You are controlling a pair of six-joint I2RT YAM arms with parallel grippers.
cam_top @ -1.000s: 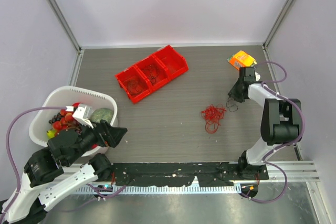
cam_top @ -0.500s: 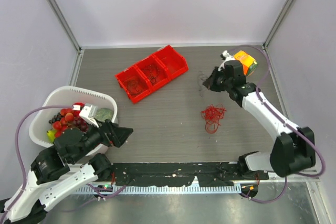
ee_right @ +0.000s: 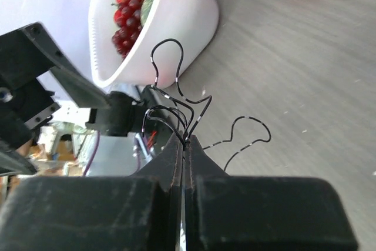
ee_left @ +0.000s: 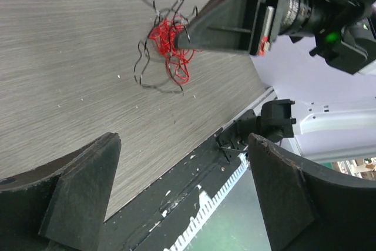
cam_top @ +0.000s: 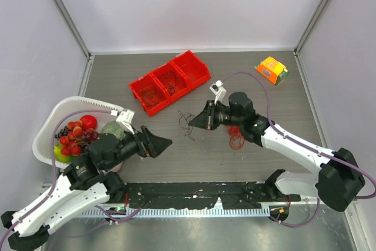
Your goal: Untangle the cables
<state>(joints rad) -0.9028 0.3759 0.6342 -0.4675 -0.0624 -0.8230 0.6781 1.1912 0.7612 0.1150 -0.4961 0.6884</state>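
1. The right gripper (cam_top: 201,123) is hovering over the middle of the worktop, its fingers (ee_right: 167,166) pressing tight together on the dark cable (cam_top: 187,125).
2. The dark cable is hanging off those fingertips in loose, springy loops, reaching out toward the left edge. I cannot tell whether it is touching the surface.
3. The red cable (cam_top: 237,136) is lying in a scribbly clump right of the middle, partly tucked under the right arm and apart from the dark one.
4. The left gripper (ee_left: 182,145) is hanging by the near edge, left of the middle. Its fingers are spreading wide on nothing and pointing toward the cables.
5. A white basket (cam_top: 82,100) of fruit is sitting at the left edge, a red bin (cam_top: 160,69) toward the far edge, and an orange packet (cam_top: 271,69) in the far right corner.
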